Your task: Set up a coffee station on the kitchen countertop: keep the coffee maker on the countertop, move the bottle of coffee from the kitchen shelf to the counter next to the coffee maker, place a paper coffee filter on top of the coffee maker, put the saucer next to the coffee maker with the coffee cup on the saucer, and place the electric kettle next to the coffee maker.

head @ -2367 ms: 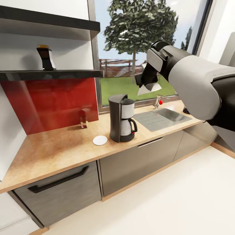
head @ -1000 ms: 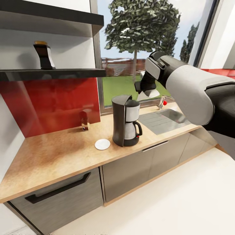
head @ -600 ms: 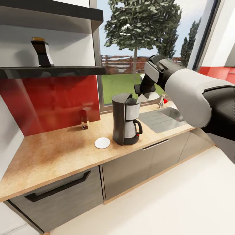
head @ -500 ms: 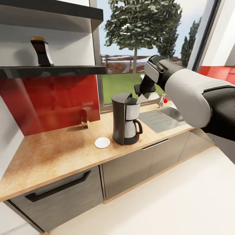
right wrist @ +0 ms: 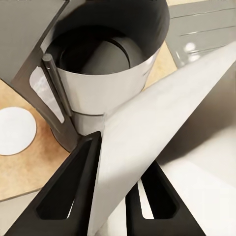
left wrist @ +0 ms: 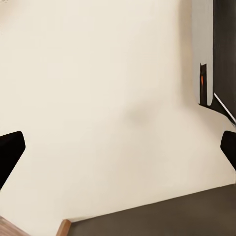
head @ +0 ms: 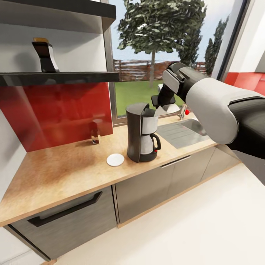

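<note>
Since a moment ago our view has barely shifted; our bent right arm hangs as before beside the coffee maker's open top. Going left to right: the tapered dark bottle of coffee on the glossy black kitchen shelf, the flat white saucer on the speckled kitchen countertop, then our right gripper clenching the thin white paper coffee filter. Our left gripper's fingertips stand spread over pale floor.

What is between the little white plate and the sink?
The coffee maker stands on the countertop between the saucer and the sink, as the head view shows.
</note>
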{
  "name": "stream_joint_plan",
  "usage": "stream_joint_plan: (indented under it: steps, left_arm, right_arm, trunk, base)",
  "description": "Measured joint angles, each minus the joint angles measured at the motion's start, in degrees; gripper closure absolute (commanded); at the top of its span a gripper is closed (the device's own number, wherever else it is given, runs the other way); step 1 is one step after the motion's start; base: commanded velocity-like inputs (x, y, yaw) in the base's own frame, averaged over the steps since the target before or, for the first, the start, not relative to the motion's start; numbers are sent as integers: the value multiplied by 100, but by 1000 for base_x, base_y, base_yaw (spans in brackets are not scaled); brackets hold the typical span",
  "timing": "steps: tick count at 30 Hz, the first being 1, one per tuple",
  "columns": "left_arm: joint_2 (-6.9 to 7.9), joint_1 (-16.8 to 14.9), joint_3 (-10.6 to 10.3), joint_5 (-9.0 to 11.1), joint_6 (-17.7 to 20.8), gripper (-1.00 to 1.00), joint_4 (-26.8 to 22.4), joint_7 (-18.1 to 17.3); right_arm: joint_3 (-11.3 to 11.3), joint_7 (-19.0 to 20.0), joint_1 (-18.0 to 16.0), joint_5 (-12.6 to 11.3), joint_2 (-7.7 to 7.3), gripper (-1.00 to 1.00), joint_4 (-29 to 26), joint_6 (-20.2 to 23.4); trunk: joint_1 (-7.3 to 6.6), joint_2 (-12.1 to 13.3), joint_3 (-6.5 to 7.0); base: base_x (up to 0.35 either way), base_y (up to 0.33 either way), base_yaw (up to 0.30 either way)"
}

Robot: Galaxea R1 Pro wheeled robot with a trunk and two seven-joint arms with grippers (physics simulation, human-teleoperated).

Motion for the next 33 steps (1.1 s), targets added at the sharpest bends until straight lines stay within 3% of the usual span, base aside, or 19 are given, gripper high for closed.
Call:
stream_joint_plan:
  steps: [22, 33]
  left_arm:
    - [-9, 0, -9, -15, 35, -100, 8, 4]
    - [-8, 0, -9, -11, 36, -100, 9, 0]
  right_arm:
    - [1, -1, 0, 13, 0, 100, 7, 2]
    - [7, 6, 0, 22, 0, 100, 7, 8]
  trunk:
    - [-1, 0, -1]
    - [1, 0, -1]
  base:
    - [133, 37, 0]
    - [14, 0, 0]
